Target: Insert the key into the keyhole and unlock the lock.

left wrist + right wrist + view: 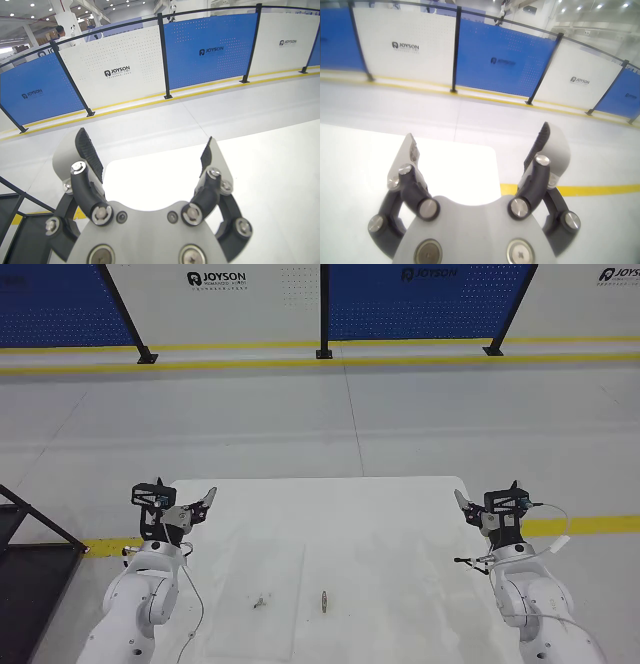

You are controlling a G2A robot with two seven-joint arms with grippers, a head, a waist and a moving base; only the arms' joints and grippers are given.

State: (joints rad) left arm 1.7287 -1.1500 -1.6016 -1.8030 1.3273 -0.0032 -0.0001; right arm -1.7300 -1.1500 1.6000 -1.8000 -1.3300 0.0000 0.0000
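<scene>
I see the left gripper [145,140] spread at the counter's [400,524] upper-left corner and the right gripper [477,132] spread at its upper-right corner. A left item [260,602] and a right item [324,600] lie lower centre; I cannot tell key from lock.

On the table [400,524] — near side
Left piece [260,602] beside right piece [324,601], apart; left gripper [146,142], right gripper [477,135] over far corners.

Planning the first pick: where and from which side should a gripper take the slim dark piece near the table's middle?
Across its narrow width at mid-length, coming straight down: the slim dark metal piece seems to lie flat on the white table, its length running away from the robot. Its ends cannot be told apart.
</scene>
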